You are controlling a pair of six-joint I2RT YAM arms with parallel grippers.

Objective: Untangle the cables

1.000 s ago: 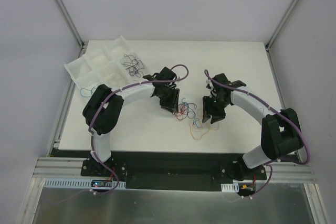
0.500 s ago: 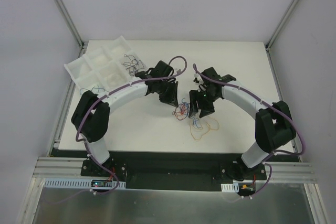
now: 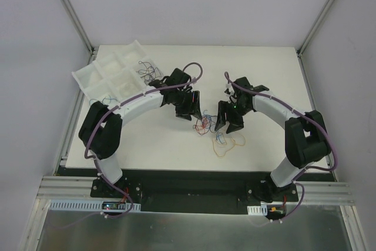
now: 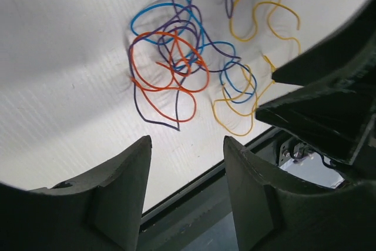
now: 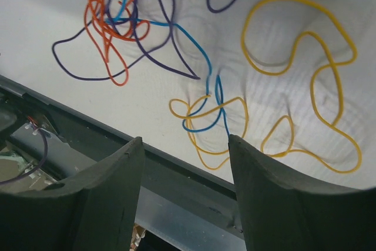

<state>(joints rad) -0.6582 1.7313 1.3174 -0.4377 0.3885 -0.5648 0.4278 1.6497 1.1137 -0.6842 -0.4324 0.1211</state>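
Seen from above, the cables (image 3: 212, 130) are reduced to a small coloured knot on the white table (image 3: 270, 69), lying between the left gripper (image 3: 191, 111) and the right gripper (image 3: 228, 123). A white compartment tray (image 3: 97, 77) at the far left corner, with dark wires (image 3: 147, 72) in one cell, is shown by this view alone.

Single strands are resolved only by the wrist cameras. In the left wrist view, red, blue and purple strands are seen looped through one another, with the yellow cable (image 4: 258, 39) curling just beside them and crossed by blue. In the right wrist view, the yellow cable is laid out as a broad wavy loop, mostly apart from the red and purple knot. One blue end is threaded through its smaller loop.

The wires are thin, glossy and curly, and the table surface is matte and finely ribbed. The fingers (image 5: 111, 198) are dark, ridged and tapered.

Both arms are arched inward, with the wrists tipped down over the cables. The jaws of each gripper are held apart above the wires, and no strand is gripped.
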